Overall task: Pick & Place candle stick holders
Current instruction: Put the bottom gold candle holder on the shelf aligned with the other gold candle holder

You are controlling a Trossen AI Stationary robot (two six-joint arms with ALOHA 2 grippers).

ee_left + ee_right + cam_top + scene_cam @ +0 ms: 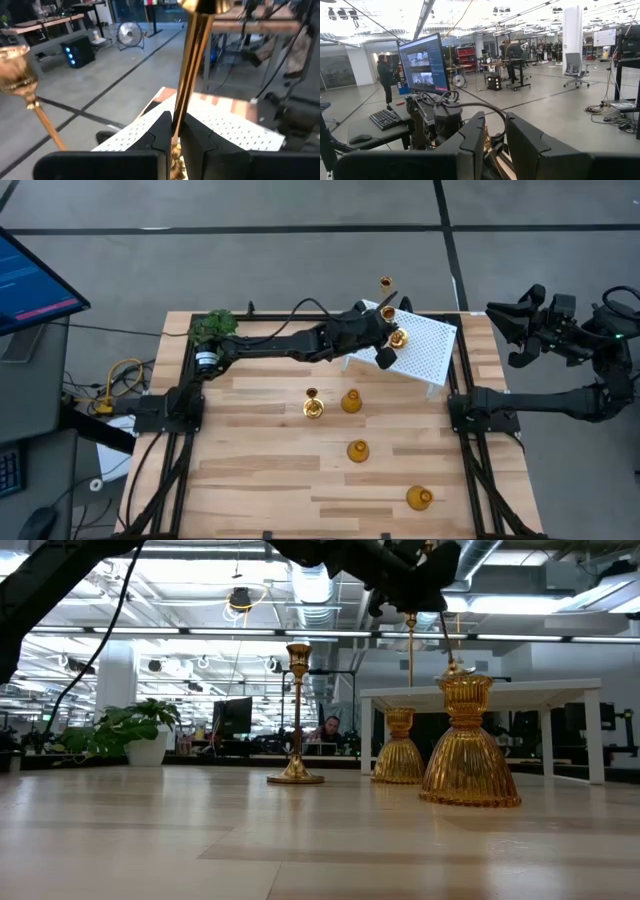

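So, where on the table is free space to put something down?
Bare wood runs along the left side, between the plant and the near edge, left of the brass stick. It is crowded at the white stand, where the left gripper holds a stick.

The perforated stand (425, 345) sits at the worktop's (250, 470) far right, the plant (212, 327) far left — four candle stick holders (357, 450) stand between and nearer.

A green leafy plant (212, 326) sits at the upper left corner of the wooden worktop (260, 480). A white perforated stand (425, 345) occupies the upper right. A monitor (30, 275) shows at the frame's left edge.
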